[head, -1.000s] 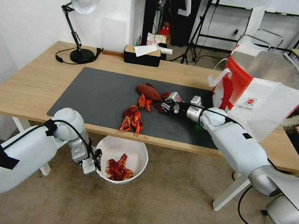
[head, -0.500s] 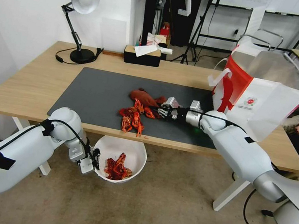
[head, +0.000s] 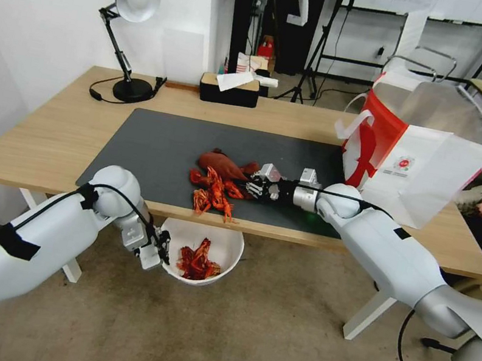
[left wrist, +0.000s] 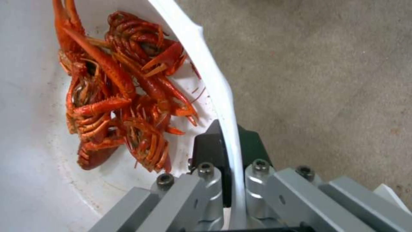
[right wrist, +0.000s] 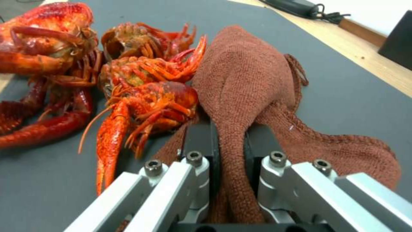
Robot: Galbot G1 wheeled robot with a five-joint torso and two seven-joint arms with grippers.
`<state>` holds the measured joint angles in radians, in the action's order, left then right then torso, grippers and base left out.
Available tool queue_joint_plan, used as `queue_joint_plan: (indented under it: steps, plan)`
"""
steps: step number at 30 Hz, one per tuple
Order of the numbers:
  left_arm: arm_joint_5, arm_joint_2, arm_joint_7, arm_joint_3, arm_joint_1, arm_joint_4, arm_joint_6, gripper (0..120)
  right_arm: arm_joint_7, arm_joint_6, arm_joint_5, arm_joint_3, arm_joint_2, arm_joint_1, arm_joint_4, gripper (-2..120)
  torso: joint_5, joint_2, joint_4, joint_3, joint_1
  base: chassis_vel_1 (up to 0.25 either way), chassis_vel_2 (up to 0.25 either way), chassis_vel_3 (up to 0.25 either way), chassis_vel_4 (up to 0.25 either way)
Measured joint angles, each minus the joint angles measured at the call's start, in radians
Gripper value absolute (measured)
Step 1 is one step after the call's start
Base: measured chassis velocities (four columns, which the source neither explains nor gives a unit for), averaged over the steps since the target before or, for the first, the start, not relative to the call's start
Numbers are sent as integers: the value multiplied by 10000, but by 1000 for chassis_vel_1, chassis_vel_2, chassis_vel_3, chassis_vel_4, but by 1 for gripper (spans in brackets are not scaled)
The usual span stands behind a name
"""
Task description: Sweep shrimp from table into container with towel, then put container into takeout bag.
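Pinching the towel between its two black pads, the right tool is lying low over the dark grey mat on the tabletop, with the rust-red cloth bunched ahead of it. In the right wrist view a twisted fold of the cloth is running back between the pads while the rest is spreading out on the mat. The shrimp are lying in a loose cluster touching the towel's near side, close to the front edge of the mat, and one piece is sitting right at the tabletop's front edge.

Below that edge, the left tool is gripping the rim of the container, one pad inside the wall and one outside, as the left wrist view is showing. The white bowl is hanging under the cluster of shrimp on the tabletop, and more red pieces are already lying in its bottom.

The takeout bag is standing open on the right end of the tabletop, just beside the right arm. A desk lamp and a black tissue box are sitting along the far side.
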<state>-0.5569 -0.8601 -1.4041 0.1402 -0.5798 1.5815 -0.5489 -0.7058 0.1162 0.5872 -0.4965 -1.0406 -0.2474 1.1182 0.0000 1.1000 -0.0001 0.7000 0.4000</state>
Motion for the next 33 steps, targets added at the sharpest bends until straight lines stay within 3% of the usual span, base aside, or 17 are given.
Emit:
queue_joint_plan:
  steps: [13, 33]
  plan:
    - [118, 274, -64, 64, 129, -15, 7, 0, -47, 134, 26, 113, 368, -462, 585, 8, -1, 0, 5, -1, 0, 0, 0, 0, 0]
    - [134, 291, -57, 169, 125, 0, -58, 0, -168, 245, 92, 124, 716, -750, 980, 8, 0, 1, -1, -1, -1, 0, 0, 0, 0]
